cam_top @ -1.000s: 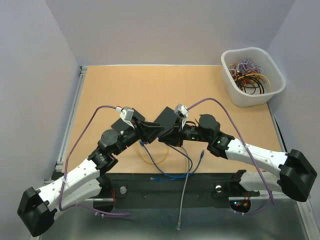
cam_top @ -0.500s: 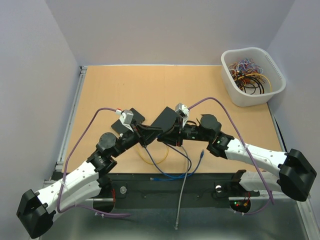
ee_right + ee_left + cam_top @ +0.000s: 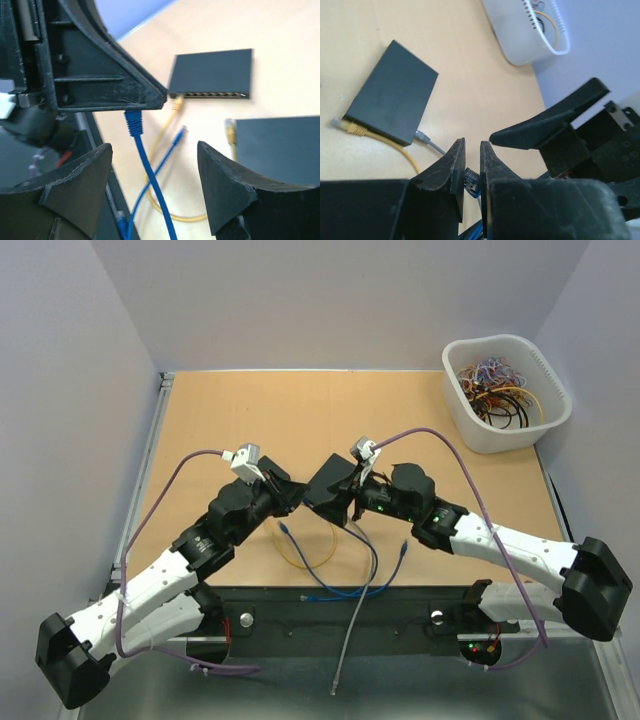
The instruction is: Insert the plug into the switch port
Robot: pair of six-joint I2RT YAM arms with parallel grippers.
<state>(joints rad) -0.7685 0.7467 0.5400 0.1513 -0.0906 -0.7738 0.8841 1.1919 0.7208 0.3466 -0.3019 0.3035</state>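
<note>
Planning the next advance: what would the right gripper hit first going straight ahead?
Likely the blue plug, pinched in the left gripper, just ahead of the open right gripper; a switch lies beyond. Depth unclear.

Pale lavender walls (image 3: pixel 350 300) around a tan wooden table (image 3: pixel 300 420), soft even light.

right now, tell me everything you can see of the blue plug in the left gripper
The blue plug is a plastic-looking connector with a ridged boot, pinched between the nearly shut fingers of the left gripper. Its blue cable trails down from it, passing through the open right gripper and touching neither finger.
</note>
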